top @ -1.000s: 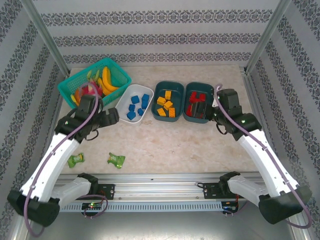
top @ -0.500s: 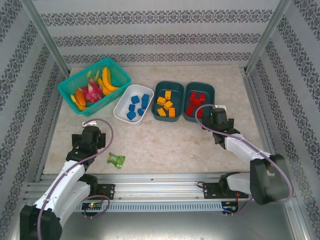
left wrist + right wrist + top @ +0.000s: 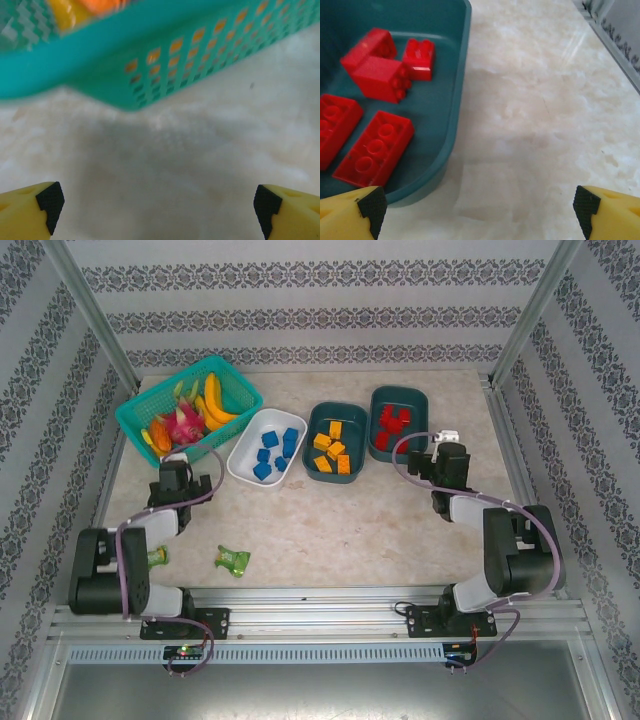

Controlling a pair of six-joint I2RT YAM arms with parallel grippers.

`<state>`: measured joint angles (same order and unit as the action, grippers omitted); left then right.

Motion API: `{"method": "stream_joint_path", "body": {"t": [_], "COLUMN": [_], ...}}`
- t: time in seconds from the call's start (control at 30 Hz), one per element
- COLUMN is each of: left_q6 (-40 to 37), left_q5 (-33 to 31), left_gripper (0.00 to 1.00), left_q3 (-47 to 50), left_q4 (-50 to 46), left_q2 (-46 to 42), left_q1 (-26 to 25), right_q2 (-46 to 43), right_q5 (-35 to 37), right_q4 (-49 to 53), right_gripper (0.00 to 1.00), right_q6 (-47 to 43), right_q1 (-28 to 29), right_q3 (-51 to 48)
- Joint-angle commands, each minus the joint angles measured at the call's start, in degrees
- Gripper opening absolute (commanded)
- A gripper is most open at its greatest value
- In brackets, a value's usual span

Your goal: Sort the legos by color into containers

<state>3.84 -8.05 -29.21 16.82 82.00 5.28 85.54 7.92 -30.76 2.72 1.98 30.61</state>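
Blue legos (image 3: 276, 448) lie in the white tub (image 3: 243, 454). The middle dark teal tub (image 3: 349, 416) holds orange-yellow legos (image 3: 332, 451). Red legos (image 3: 393, 422) (image 3: 375, 150) fill the right dark teal tub (image 3: 420, 410) (image 3: 455, 125). My left gripper (image 3: 175, 462) (image 3: 157, 210) hangs low just in front of the lattice basket, open and empty. My right gripper (image 3: 445, 452) (image 3: 479, 212) is open over bare table, just right of the red tub's near corner, and holds nothing.
A bright teal lattice basket (image 3: 137, 412) (image 3: 150, 65) of toy fruit stands at the back left. Two green packets (image 3: 232, 560) (image 3: 156, 557) lie near the front left. Both arms are folded back low near their bases. Metal frame posts stand at the table's corners.
Both arms have drawn back from the tubs and folded low toward their bases. The red tub now sits a little farther back than before.
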Motion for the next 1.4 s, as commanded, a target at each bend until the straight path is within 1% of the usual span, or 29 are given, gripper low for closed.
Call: {"method": "stream_joint_path", "body": {"t": [0.0, 0.03, 0.07, 0.1, 0.17, 0.23, 0.27, 0.3, 0.37, 0.4, 0.63, 0.67, 0.73, 0.8, 0.83, 0.9, 0.93, 0.97, 1.03, 1.1, 1.17, 1.2, 1.23, 1.27, 1.3, 1.37], "left_q6": [-1.4, -1.9, -1.9, -2.1, -2.4, -2.2, -2.1, -1.9, -0.8, -2.0, -2.6, -1.6, 5.1, 1.5, 0.6, 1.3, 0.5, -0.6, -2.7, -2.4, -2.7, -2.3, -2.1, -2.4, -2.2, -2.0], "left_q5": [6.0, 6.6, 6.8, 7.0, 7.6, 6.7, 6.4, 6.2, 5.8, 6.9, 9.5, 9.4, 9.0, 5.0, 5.1, 4.3, 5.4, 5.8, 4.5, 3.5, 2.6, 2.6, 2.7, 2.6, 2.7, 2.7], "left_gripper": [1.00, 1.00, 1.00, 1.00, 1.00, 1.00, 1.00, 1.00, 1.00, 1.00, 1.00, 1.00, 1.00, 1.00, 1.00, 1.00, 1.00, 1.00, 1.00, 1.00, 1.00, 1.00, 1.00, 1.00, 1.00, 1.00], "left_q3": [-4.2, -3.7, -2.7, -1.2, 3.7, 7.8, 8.8, 8.8, 6.0, 4.8, -0.3, -0.9, -1.6, -3.2, -3.1, -3.0, -1.9, -2.0, 1.1, 4.6, 7.4, 6.4, 6.1, 6.9, 6.3, 6.4], "left_q4": [6.5, 7.5, 8.4, 9.8, 15.4, 20.1, 21.3, 21.2, 17.7, 16.4, 10.8, 10.0, 10.0, 8.8, 10.7, 12.6, 16.5, 15.3, 21.2, 27.3, 36.9, 32.5, 31.5, 34.9, 31.8, 33.2], "left_q2": [3.2, 3.1, 2.1, 0.9, -2.9, -5.9, -6.7, -6.9, -5.0, -4.3, 0.1, 0.5, 0.1, 0.0, 1.1, 4.3, 5.7, 5.5, 5.7, 5.7, 8.7, 7.4, 7.3, 8.2, 7.3, 7.9], "left_q1": [1.3, 1.3, 1.4, 1.4, 1.4, 1.3, 1.3, 1.4, 1.3, 1.3, 1.5, 1.4, 1.1, -2.4, -3.0, -3.0, -3.0, -3.8, -5.8, -6.2, -6.1, -6.2, -6.2, -6.2, -6.1, -5.9], "right_q2": [-1.3, -0.2, 1.9, 2.2, 0.1, 1.1, 0.8, 0.7, 0.9, 0.7, 0.9, 0.9, 0.8, 0.9, 0.9, 0.9, 0.9, 0.8, 0.7, 0.8, 0.8, 0.8, 0.9, 0.9, 0.9, 0.9], "right_q5": [-4.5, -5.0, -5.3, -4.9, -4.5, -3.4, -2.4, -2.1, -2.2, -2.2, -2.4, -2.4, -2.4, -2.4, -2.3, -2.4, -2.4, -2.4, -2.4, -2.4, -2.9, -3.0, -3.0, -3.0, -3.0, -3.0], "right_q4": [-12.8, -16.9, -24.2, -27.1, -22.3, -24.3, -22.8, -21.5, -22.1, -21.7, -21.9, -21.9, -21.9, -21.9, -21.9, -21.9, -21.8, -21.9, -21.9, -21.8, -21.5, -21.5, -21.5, -21.5, -21.6, -21.5], "right_gripper": [0.98, 0.98, 0.98, 0.98, 0.98, 0.98, 0.98, 0.98, 0.98, 0.98, 0.98, 0.98, 0.98, 0.98, 0.98, 0.98, 0.98, 0.98, 0.98, 0.98, 0.98, 0.98, 0.98, 0.98, 0.98, 0.98], "right_q6": [-1.1, -1.4, -1.5, -1.5, -1.8, -2.1, -2.2, -2.3, -2.2, -2.2, -2.1, -2.1, -2.2, -2.1, -2.2, -2.1, -2.1, -2.1, -2.1, -2.1, -2.0, -2.0, -2.1, -2.1, -2.1, -2.0], "right_q1": [-0.5, -0.5, -0.4, -0.3, -0.1, 0.2, 0.7, 1.0, 0.9, 0.9, 0.8, 0.8, 0.8, 0.8, 0.8, 0.8, 0.8, 0.8, 0.8, 0.8, 0.6, 0.6, 0.6, 0.6, 0.6, 0.6], "right_q3": [-5.7, -7.6, -9.8, -10.6, -10.2, -10.4, -9.9, -9.3, -9.4, -9.3, -9.3, -9.3, -9.3, -9.3, -9.3, -9.3, -9.3, -9.3, -9.4, -9.3, -9.2, -9.2, -9.2, -9.2, -9.2, -9.2]}}
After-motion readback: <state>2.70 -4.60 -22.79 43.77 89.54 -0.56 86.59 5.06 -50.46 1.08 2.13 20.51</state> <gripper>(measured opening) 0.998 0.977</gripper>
